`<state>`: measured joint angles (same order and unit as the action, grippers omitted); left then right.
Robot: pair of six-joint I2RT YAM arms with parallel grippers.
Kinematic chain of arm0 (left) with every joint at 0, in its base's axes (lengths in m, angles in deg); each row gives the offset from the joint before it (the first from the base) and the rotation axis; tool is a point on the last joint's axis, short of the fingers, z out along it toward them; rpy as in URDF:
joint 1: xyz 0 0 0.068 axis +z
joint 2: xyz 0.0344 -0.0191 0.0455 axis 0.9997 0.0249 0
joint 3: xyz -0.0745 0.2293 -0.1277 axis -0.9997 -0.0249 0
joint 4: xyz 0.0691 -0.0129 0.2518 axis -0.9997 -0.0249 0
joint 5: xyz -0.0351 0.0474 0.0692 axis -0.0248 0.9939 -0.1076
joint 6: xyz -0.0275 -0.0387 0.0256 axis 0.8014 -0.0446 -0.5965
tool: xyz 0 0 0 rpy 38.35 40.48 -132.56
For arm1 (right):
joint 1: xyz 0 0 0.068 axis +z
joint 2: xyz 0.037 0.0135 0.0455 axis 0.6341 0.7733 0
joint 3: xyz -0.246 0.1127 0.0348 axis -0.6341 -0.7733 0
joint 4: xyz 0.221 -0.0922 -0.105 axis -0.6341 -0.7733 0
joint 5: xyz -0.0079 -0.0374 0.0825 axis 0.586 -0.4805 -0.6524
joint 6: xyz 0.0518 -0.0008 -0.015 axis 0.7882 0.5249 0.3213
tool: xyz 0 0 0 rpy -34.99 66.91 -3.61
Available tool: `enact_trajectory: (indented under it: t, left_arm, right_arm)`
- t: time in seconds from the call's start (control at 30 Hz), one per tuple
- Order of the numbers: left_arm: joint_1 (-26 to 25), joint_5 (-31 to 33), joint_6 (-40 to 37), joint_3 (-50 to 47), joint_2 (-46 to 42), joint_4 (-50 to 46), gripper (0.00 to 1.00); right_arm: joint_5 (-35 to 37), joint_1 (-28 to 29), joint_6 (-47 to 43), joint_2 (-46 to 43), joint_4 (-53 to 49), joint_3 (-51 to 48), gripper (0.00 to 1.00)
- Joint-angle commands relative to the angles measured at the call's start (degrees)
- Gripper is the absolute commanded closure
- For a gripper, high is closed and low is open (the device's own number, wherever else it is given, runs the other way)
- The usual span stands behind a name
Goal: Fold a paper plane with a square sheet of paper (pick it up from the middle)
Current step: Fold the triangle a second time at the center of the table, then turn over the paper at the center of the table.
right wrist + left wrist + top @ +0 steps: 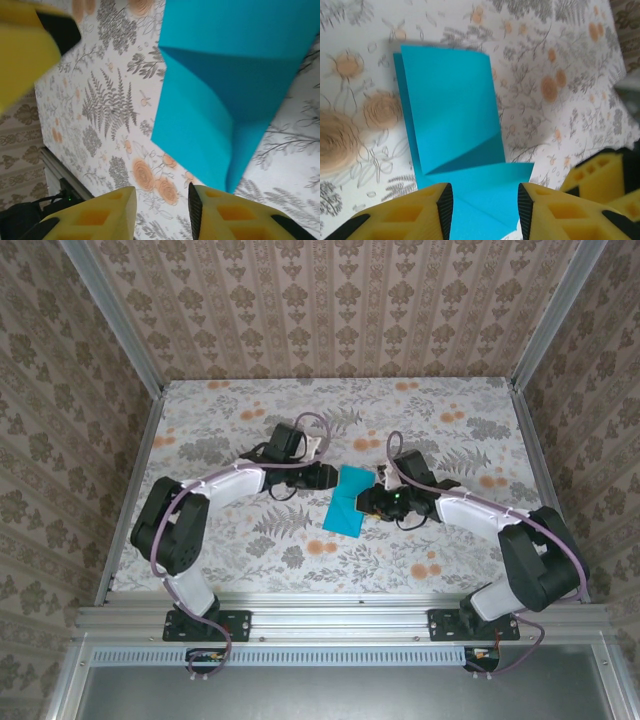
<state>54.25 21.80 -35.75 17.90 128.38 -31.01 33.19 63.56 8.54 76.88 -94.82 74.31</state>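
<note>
Thin teal-blue square sheet of paper (346, 502) folded approx in half, flat on floral table (250, 420) btwn arms. Both unclenched, holding nothing: left gripper (485, 200) above edge, right gripper (161, 200) beside. Early; nose, wing folds pending.

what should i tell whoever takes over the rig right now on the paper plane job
Left end effector: open, jaws apart above one end of the square sheet of paper, not pinching it.
Right end effector: open, holding nothing, the paper just ahead of it.
Paper: lies on the table, mid-table, between the two end effectors.
Done: sheet folded over into a narrower layered shape, one diagonal crease showing.
Left: no pointed dart shape yet, so the rest of the folds.
</note>
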Motion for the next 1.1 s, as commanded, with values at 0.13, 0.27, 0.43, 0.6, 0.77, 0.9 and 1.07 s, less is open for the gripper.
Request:
enact_trajectory:
  t: [0.13, 0.27, 0.43, 0.6, 0.77, 0.9, 1.07]
  left_arm:
    - [-1.77, 0.64, 2.43, -5.56, -2.53, 1.57, 0.56]
    - [-2.15, 1.75, 3.79, -8.61, -5.02, 3.17, 0.52]
    - [-1.82, 2.38, 3.95, -11.71, -8.61, 3.27, 0.43]
    - [-1.03, 2.12, 4.59, -14.53, -12.05, 3.87, 0.34]
    - [0.03, 0.92, 6.24, -17.61, -14.69, 6.51, 0.21]
    - [0.91, 0.04, 7.0, -19.67, -16.17, 7.69, 0.17]
    - [1.1, -1.15, 8.4, -21.54, -16.58, 10.2, 0.15]
  right_arm:
    - [0.99, -2.21, -6.52, 2.62, -2.7, 3.16, 0.56]
    - [0.85, -2.22, -8.85, 6.54, -1.87, 5.0, 0.55]
    - [-0.03, -2.15, -10.74, 11.46, -1.16, 7.4, 0.55]
    - [-3.32, -0.73, -11.17, 13.64, 1.42, 8.67, 0.6]
    - [-3.51, 0.62, -11.45, 16.92, 1.28, 10.18, 0.65]
    - [-1.99, 1.52, -12.98, 18.26, -0.58, 11.6, 0.72]
    - [-4.02, 1.63, -13.06, 18.04, 0.26, 11.72, 0.83]
